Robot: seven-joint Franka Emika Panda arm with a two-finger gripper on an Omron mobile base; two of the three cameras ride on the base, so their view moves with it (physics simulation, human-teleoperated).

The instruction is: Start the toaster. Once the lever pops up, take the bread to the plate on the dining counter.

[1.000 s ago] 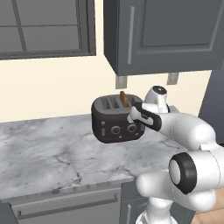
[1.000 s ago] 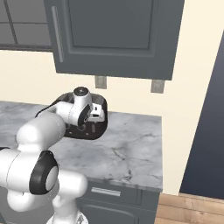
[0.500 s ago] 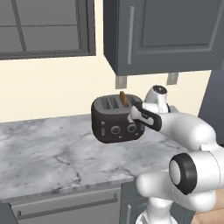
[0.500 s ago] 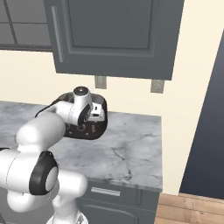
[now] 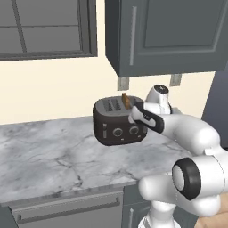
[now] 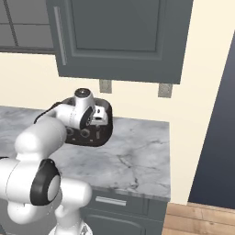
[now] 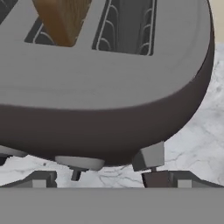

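Dark end effector [image 7: 100, 178] wide open, empty

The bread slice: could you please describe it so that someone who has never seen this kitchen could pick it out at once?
Find the marble counter under the dark grey wall cabinets, where a glossy dark toaster sits by the wall. The bread stands upright in a top slot on its right half. It is the one tan-brown thing there; the neighbouring slots are empty.

Bread [image 5: 126, 99] upright in dark toaster [image 5: 116, 122]
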